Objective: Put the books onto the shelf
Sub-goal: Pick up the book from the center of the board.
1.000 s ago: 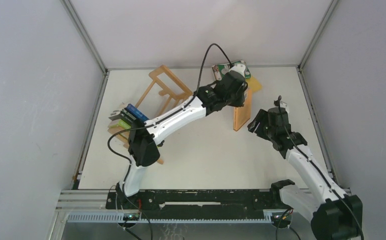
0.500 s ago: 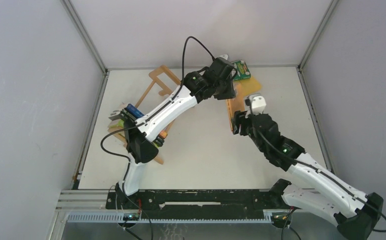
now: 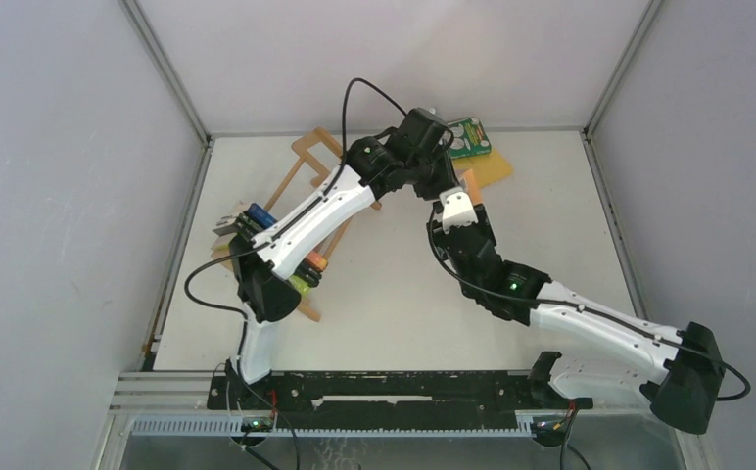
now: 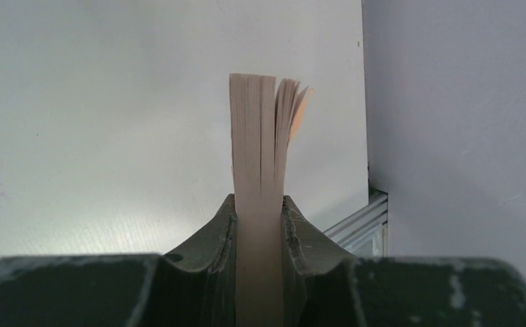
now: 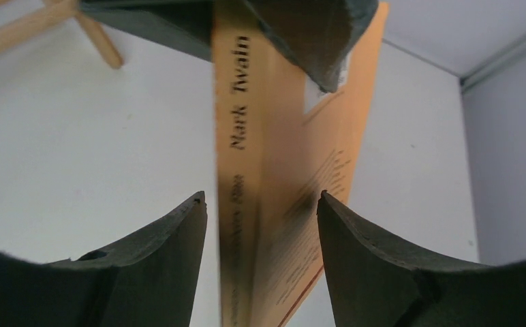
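Observation:
My left gripper [image 3: 439, 180] is shut on the yellow-orange book [image 3: 469, 183] and holds it upright above the table at the back centre. In the left wrist view the page edges [image 4: 260, 136] stand clamped in the left gripper [image 4: 260, 201]. My right gripper [image 3: 458, 196] is open and straddles the book's spine [image 5: 245, 136], marked "Mark Twain", with a gap on each side of the right gripper [image 5: 261, 197]. The shelf [image 3: 313, 157] lies at the back left with blue [image 3: 264, 217] and lime-green books in its left end. A green book with white circles [image 3: 469, 137] lies at the back.
A flat yellow piece [image 3: 497, 168] lies beside the green book near the back wall. Grey walls close in the table on the left, back and right. A wooden slat of the shelf [image 5: 35, 27] shows at the right wrist view's top left. My left forearm crosses over the shelf.
The right arm has swung in from the right and brought its open jaws around the book's spine. The left arm has lifted the book a little.

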